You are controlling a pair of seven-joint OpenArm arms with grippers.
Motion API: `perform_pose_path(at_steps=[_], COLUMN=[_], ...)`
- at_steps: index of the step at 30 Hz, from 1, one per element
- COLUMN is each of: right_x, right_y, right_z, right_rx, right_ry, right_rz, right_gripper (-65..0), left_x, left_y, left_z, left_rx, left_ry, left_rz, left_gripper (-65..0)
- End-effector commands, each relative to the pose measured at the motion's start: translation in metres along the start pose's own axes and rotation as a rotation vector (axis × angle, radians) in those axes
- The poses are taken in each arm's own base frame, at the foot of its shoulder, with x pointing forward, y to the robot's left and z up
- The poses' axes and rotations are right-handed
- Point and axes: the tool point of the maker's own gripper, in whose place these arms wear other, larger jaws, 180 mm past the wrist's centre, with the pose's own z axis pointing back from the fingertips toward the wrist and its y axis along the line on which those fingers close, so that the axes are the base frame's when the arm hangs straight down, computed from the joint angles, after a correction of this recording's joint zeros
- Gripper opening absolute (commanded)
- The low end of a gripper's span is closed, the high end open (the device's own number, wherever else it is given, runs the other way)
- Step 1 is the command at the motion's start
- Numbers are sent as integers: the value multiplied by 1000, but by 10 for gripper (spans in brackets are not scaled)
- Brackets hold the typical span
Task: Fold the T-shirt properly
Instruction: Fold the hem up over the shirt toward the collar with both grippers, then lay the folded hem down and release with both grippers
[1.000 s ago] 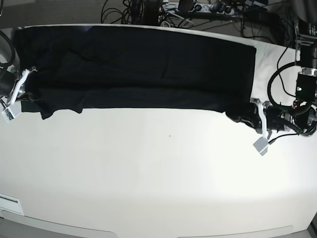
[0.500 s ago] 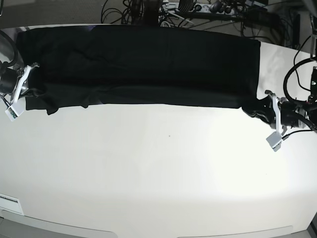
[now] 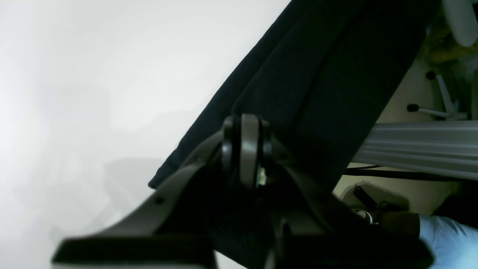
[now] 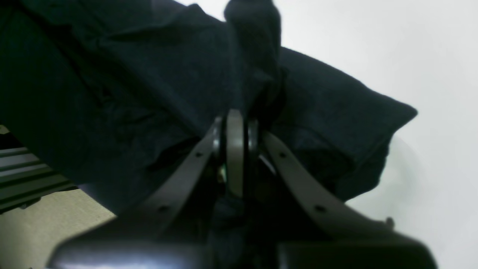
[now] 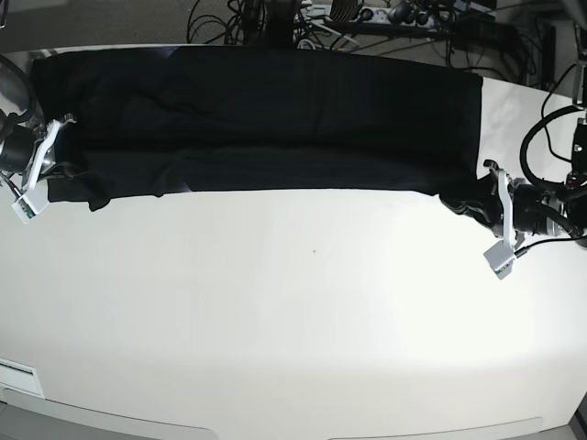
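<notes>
The white table (image 5: 303,321) is bare from its middle down to 6 o'clock, so a gripper could pass there with nothing in the way. The black T-shirt (image 5: 266,119) lies in a long band across the 12 o'clock side, and it fills the room between the left gripper (image 5: 491,203) at 3 o'clock and the right gripper (image 5: 57,170) at 9 o'clock, each pinched on one end of the cloth. Past the far edge at 12 o'clock sits a tangle of cables (image 5: 367,23).
</notes>
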Motion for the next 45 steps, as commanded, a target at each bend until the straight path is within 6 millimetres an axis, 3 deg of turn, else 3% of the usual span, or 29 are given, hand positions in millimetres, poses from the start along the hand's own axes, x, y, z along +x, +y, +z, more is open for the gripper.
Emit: perform_pose_path(at_steps=[1, 6, 9, 10, 14, 16, 22, 28, 30, 33, 35, 38, 45], right_x=[9, -3, -1, 1, 8, 10, 13, 13, 15, 21, 23, 21, 9], right_y=[-3, -4, -7, -8, -9, -11, -22, -31, -31, -27, -22, 2, 30], right_z=[7, 5, 5, 5, 5, 5, -2, -11, -12, -12, -13, -17, -18], right_rx=[-14, -26, -44, -50, -56, -70, -157, -255, -267, -242, -212, -84, 78], right_ry=[-21, 12, 2, -12, -50, -63, -120, -170, -186, -222, -237, -220, -162], right_rz=[21, 16, 7, -5, -8, -3, -2, 21, 27, 14, -1, 80, 7], right_gripper=[-650, -650, -650, -637, -329, -269, -269, -282, -373, -645, -650, -650, -650], left_x=[7, 3, -5, -8, -27, -37, -60, -62, -62, -61, -57, -55, -53], left_y=[2, 1, -1, -3, -9, -13, -22, -23, -23, -23, -22, -22, -21], left_z=[11, 9, 5, 3, -5, -10, -19, -20, -20, -20, -20, -20, -19], left_rx=[19, 14, 3, -2, -29, -44, -74, -76, -76, -76, -74, -74, -74], left_ry=[-8, 0, 12, 18, 49, 67, 105, 110, 110, 101, 79, 71, 66], left_rz=[-22, 5, 19, 27, 62, 81, 140, 148, 148, 148, 149, 145, 129], left_gripper=[-650, -650, -650, -622, -356, -319, -320, -320, -320, -321, -321, -321, -321])
